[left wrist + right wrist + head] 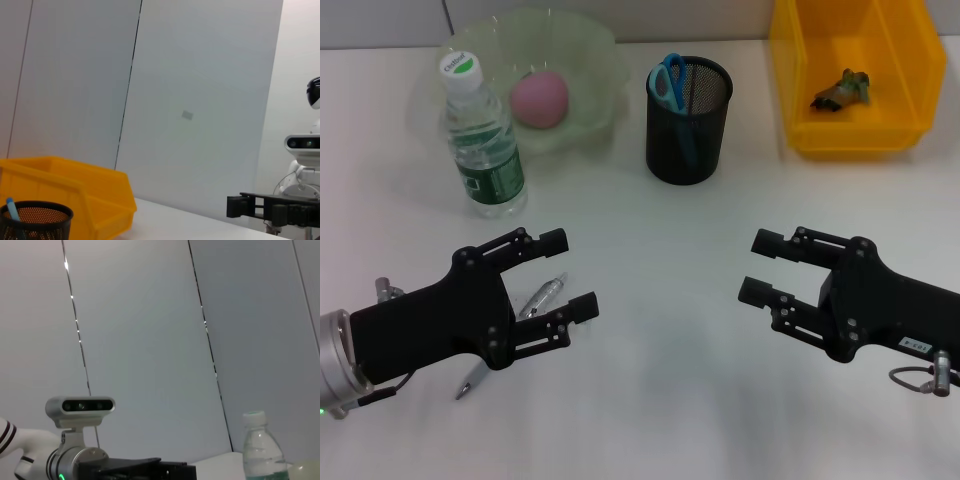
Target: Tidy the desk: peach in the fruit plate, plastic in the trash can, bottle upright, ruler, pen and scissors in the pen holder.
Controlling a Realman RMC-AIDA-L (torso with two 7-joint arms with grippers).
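Observation:
The pink peach lies in the pale green fruit plate at the back left. In front of that plate the bottle stands upright. The black mesh pen holder holds the blue scissors. A crumpled piece of plastic lies in the yellow trash can. The silver pen lies on the desk, partly under my left gripper, which hovers open above it. My right gripper is open over bare desk at the right. The ruler is out of view.
The left wrist view shows the trash can, the pen holder and the right gripper farther off. In the right wrist view the bottle stands beside the fruit plate's rim. Grey wall panels stand behind the desk.

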